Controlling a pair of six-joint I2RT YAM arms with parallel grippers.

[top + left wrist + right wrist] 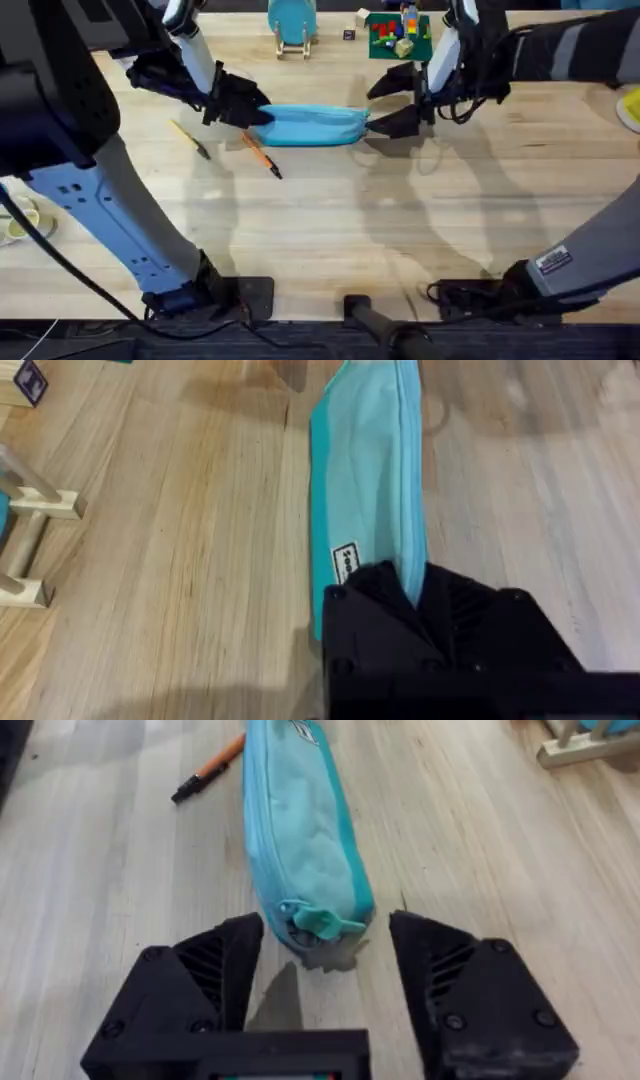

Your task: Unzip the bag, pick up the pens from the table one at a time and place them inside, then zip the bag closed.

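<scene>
Overhead: the bag [305, 126] is held above the surface [330, 220], the left end effector [243, 108] at its left end, the right end effector [392, 105] at its right end. Orange pen [261, 156] and tan pen [190, 139] lie just left of it.

Left wrist: fingers [375, 595] closed on the bag's [365, 480] end.

Right wrist: fingers [225, 960] spread wide, holding nothing, the zipper pull [315, 920] between them.

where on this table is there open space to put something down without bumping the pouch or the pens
The near half of the table, between the orange pen and the arm bases, is bare. It is crowded around the bag, where the left gripper and right gripper flank it, with the tan pen alongside.
</scene>
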